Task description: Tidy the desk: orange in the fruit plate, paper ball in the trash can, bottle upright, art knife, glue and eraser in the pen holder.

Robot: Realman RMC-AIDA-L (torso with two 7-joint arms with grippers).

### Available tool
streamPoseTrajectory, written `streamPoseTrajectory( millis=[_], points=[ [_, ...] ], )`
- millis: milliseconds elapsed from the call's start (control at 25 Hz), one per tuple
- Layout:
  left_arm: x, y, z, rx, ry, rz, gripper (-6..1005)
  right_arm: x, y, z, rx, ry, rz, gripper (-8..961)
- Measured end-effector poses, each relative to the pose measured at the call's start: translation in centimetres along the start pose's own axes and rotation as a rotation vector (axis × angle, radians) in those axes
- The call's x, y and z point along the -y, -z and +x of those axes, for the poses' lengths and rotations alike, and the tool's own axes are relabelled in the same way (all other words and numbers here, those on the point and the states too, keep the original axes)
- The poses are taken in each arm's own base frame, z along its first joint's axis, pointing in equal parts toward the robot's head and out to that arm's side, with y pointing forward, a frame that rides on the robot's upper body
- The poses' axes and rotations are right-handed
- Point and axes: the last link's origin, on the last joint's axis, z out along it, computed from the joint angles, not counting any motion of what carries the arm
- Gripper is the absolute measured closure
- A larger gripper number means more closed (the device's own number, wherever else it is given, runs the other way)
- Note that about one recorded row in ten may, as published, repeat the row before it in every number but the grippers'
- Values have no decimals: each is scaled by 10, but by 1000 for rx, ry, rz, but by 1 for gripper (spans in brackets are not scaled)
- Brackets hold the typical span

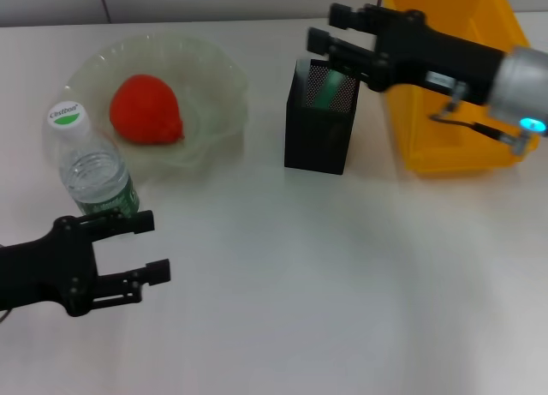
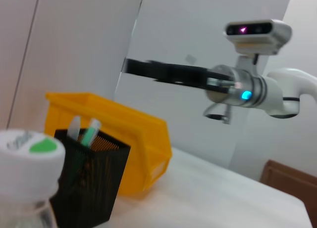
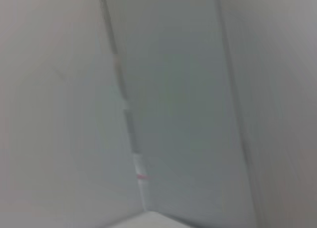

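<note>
While right claw gapes over mesh pen holder, left claw released, dimpled orange.

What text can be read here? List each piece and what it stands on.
Bottle cap: a green oval beside small dark lettering, too small to read in the head view and blurred in the left wrist view.
Bottle label: green band, no legible print.
Trash can, pen holder, fruit plate: no text visible.
</note>
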Motion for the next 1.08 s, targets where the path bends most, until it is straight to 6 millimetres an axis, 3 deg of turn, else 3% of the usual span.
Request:
streamPoseTrajectory(
  millis=[80,160,200,320,520,1080],
  points=[
    [-2,7,5,-15,-6,-22,216,-14,20,-4,-13,1,-114,557],
    [-4,11,7,-20,-11,-38,216,-36,53,-3,-85,6,-331,515],
    [-4,11,7,-20,-11,-38,216,-36,53,-3,-85,6,-331,452],
    [-15,23,16,-25,-31,-122,217,-59,81,10,-145,-43,-516,295],
    [-13,22,19,-12,-21,-129,214,-70,78,30,-199,-55,-546,142],
    [-10,13,27,-11,-13,-152,213,-71,71,34,-195,-41,-549,133]
  ],
)
